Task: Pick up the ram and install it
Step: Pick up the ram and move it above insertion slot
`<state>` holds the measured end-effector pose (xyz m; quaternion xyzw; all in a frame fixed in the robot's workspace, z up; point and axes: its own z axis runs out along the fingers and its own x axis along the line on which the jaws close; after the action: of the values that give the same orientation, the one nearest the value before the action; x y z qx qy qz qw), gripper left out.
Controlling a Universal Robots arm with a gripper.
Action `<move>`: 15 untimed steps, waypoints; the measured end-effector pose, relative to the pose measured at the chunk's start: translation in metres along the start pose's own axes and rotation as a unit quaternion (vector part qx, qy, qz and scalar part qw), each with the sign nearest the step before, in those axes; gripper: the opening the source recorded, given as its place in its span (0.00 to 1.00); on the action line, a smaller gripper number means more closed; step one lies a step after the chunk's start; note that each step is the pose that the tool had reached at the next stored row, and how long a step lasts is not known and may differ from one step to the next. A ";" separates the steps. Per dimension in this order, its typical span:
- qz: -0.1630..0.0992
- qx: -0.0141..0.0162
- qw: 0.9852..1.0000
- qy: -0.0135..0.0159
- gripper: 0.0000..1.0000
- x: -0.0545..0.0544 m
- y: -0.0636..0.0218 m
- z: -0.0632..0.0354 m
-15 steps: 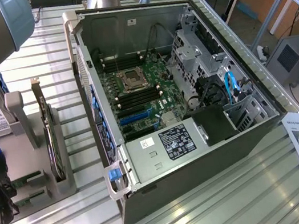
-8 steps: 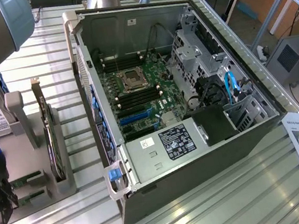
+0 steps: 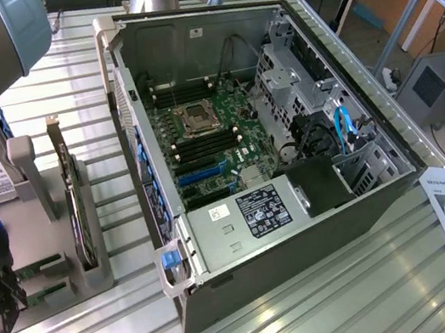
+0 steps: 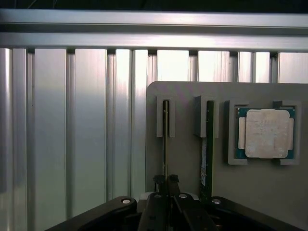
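Two thin sticks stand on edge in the grey holder, side by side and parallel. The hand is closed on one of them, the ram, pinching its flat faces with no gap visible. The ram sits directly between the fingers, its long axis level along the holder and pointing away from the wrist. The other stick stands just beside it, untouched. The open computer case lies toward the exterior view's right on the tabletop.
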<state>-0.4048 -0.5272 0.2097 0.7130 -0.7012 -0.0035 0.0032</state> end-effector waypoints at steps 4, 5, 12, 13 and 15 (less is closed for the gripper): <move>0.000 0.000 1.000 0.000 0.12 0.000 0.0000 0.0000; 0.000 0.000 1.000 0.000 0.12 0.000 0.0000 0.0000; 0.000 0.000 1.000 0.000 0.12 0.000 0.0001 -0.0096; 0.000 0.000 1.000 0.000 0.12 0.000 0.0001 -0.0105; 0.000 0.000 1.000 0.000 0.12 0.000 0.0001 -0.0128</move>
<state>-0.4048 -0.5272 0.2225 0.7130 -0.7012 -0.0035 0.0031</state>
